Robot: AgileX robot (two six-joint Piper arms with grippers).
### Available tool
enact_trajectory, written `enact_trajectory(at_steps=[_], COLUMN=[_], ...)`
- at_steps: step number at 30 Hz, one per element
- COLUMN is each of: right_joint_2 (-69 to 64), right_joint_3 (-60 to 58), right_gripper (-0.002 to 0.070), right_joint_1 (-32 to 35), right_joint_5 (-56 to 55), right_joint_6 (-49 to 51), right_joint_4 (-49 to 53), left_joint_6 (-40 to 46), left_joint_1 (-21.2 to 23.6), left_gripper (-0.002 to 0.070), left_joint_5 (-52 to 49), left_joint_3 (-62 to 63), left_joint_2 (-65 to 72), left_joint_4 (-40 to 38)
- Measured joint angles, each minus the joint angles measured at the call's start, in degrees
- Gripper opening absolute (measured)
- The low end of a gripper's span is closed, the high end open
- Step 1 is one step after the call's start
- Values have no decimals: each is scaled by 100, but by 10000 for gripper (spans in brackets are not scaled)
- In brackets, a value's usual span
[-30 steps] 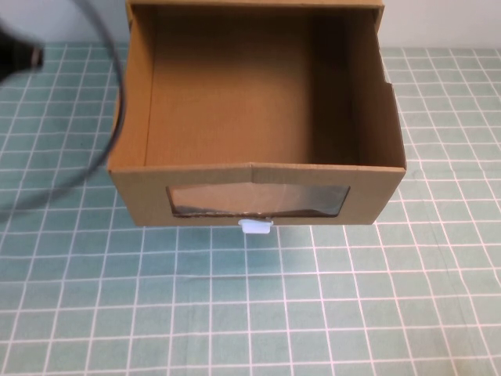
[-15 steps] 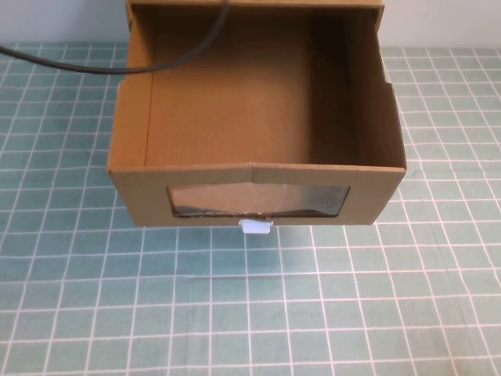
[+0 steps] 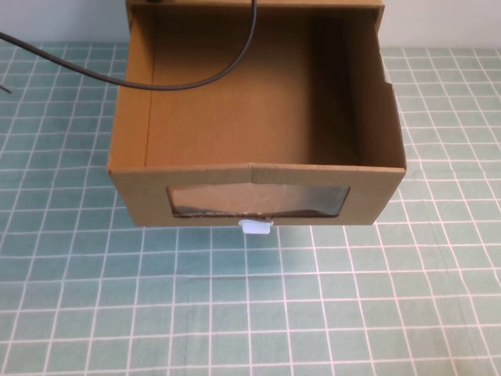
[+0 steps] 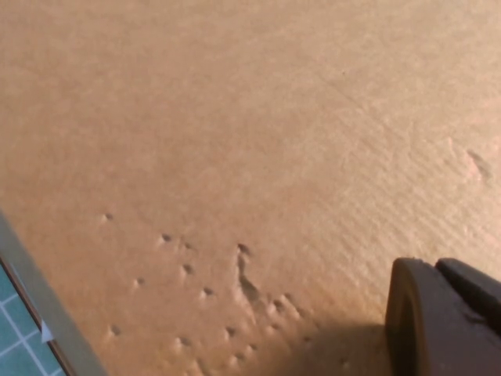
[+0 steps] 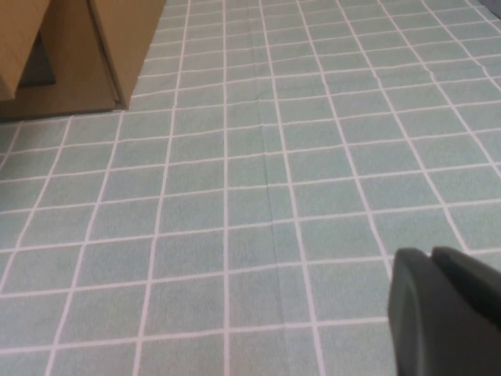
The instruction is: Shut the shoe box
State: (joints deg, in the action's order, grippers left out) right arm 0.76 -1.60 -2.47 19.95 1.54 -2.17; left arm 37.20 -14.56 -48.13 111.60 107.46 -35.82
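Neither gripper is seen in the high view; only a black cable (image 3: 188,82) is draped across the pulled-out drawer of the shoe box (image 3: 254,117), which is placed centrally on the green grid mat (image 3: 250,313), its white pull tab (image 3: 256,227) facing the robot. In the left wrist view, the left gripper (image 4: 446,313) is held close over bare cardboard; its opening cannot be told. In the right wrist view, the right gripper (image 5: 446,305) is parked above the mat, opening undeterminable; a box corner (image 5: 117,47) is seen well apart. Cable snagging on the drawer wall is judged likely; an off-centre push may skew and jam the drawer.
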Motion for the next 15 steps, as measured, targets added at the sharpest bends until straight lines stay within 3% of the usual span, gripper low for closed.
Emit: enact_trajectory(at_steps=[4, 11, 15], right_joint_2=[0, 0, 0], right_joint_3=[0, 0, 0], right_gripper=[-12, -12, -12], right_joint_1=[0, 0, 0], right_joint_5=[-198, -932, -1464], right_joint_6=[0, 11, 11], right_joint_4=[-157, -1767, -2184], left_joint_6=[21, 21, 21], left_joint_1=[0, 0, 0], left_gripper=[-5, -5, -5], left_joint_5=[0, 0, -39], left_joint_3=[0, 3, 16], left_joint_2=[2, 12, 12], left_joint_4=[-34, -34, -34])
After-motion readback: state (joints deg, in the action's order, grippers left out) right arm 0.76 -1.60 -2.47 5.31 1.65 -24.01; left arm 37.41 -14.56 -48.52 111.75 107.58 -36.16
